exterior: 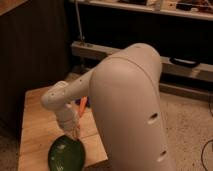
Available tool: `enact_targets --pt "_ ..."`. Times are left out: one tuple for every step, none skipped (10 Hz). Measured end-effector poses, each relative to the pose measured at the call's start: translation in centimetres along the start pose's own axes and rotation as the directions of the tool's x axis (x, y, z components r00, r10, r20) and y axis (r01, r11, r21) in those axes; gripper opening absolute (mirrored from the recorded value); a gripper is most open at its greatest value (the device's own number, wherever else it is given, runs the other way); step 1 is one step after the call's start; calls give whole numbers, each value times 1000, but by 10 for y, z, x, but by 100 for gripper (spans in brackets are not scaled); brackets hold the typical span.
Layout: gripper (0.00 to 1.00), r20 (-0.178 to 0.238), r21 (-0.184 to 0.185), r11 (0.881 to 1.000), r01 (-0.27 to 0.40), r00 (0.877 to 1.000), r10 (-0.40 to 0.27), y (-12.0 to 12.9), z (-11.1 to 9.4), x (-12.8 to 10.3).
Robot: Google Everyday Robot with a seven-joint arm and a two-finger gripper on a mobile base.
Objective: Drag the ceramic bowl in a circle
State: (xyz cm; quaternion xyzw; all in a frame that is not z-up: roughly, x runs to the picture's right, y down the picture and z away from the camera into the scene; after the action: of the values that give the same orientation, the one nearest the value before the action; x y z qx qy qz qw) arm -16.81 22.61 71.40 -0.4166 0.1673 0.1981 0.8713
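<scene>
Camera view is showing you the gripper [75, 132] reaching down onto the far rim of the ceramic bowl [66, 154], which is held up over the near edge of the wooden surface [37, 125]. You cannot tell how the jaws are standing. Since the bowl is nearer than them, your circling is likely swinging from that rim.

A single camera looks down from high behind the robot's arm [127, 105], whose white shell fills the near right. The view faces forward and left over a wooden table [37, 125], with dark shelving [150, 30] far behind. At the near left edge, the gripper [75, 133] meets the ceramic bowl [66, 154], seen from steeply above. No second view exists.
</scene>
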Motion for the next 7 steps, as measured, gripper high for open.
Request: enact_targets --pt "0 6 -8 1000 9 1000 -9 2 -2 -13" --pt "0 14 -18 1000 16 1000 -15 3 -4 -28" --pt "0 22 -27 1000 14 1000 -14 1 -6 -39" --pt "0 31 -33 999 5 1000 -4 -4 -8 -51" --pt "0 39 -37 999 -13 999 15 -13 -12 -63" --pt "0 49 -38 998 -44 998 45 -27 -15 -73" --pt "0 57 -38 997 -70 996 72 -40 -18 -78"
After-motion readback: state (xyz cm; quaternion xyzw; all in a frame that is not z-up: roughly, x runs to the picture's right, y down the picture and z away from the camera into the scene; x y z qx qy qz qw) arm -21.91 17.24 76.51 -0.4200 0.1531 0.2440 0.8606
